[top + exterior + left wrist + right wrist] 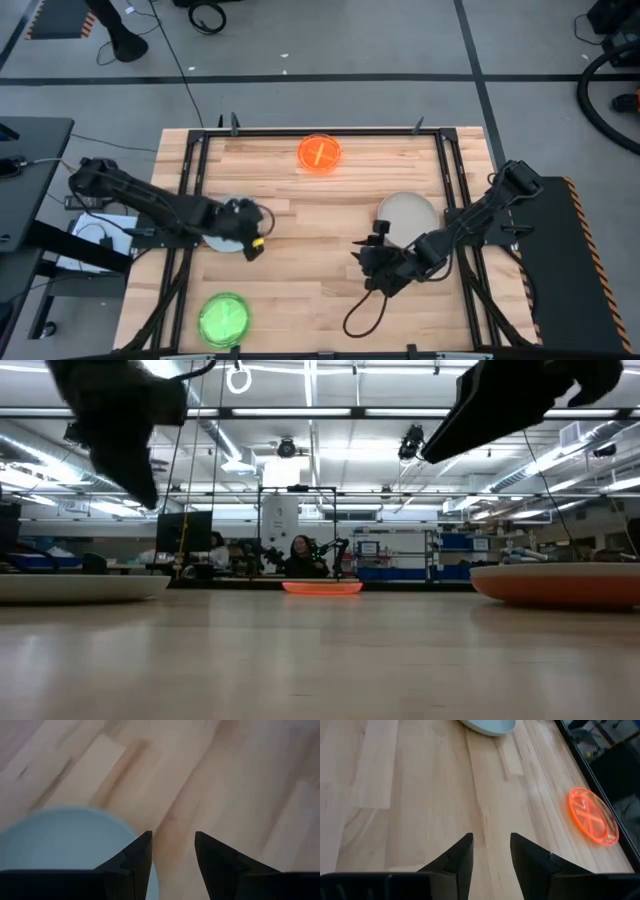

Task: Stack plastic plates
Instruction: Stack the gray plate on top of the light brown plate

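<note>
A pale blue plate [222,240] lies flat on the wooden table at the left; it also shows in the left wrist view [65,840] and the right wrist view [487,726]. My left gripper [250,232] hangs open above its right rim [173,840], touching nothing. My right gripper [368,258] is open and empty over bare wood [491,840], left of an off-white plate [407,214] whose side looks rust orange in the low view [560,584]. A neon orange plate [320,153] lies at the far middle, a neon green one [225,318] at the near left.
Dark rails [192,190] run along the table's left, right and far sides. A black cable loop [362,312] on my right arm hangs above the wood near the gripper. Bare wood spreads across the table's middle [320,230]. A person sits far behind the table [300,552].
</note>
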